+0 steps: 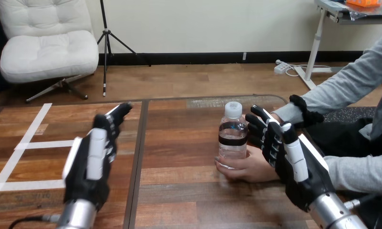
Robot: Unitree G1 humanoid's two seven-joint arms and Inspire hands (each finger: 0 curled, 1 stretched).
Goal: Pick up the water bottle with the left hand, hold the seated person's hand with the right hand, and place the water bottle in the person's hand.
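A clear water bottle point(233, 136) with a white cap and a dark band stands upright right of the table's middle. The person's hand point(243, 168) lies on the table with its fingers round the bottle's base. My right hand point(286, 155) hangs well above that hand's wrist, on edge with its palm toward the bottle, just right of the bottle. Its fingers point(261, 125) are relaxed and point away from me, not curled round the wrist. My left hand point(96, 152) hangs above the table's left half, well clear of the bottle, fingers straight and holding nothing.
The person's other forearm point(336, 88) reaches in from the upper right, and its hand is hidden behind my right hand. White tape lines point(29, 143) mark the table's left part. A dark seam point(139, 152) runs down the wooden table point(179, 191).
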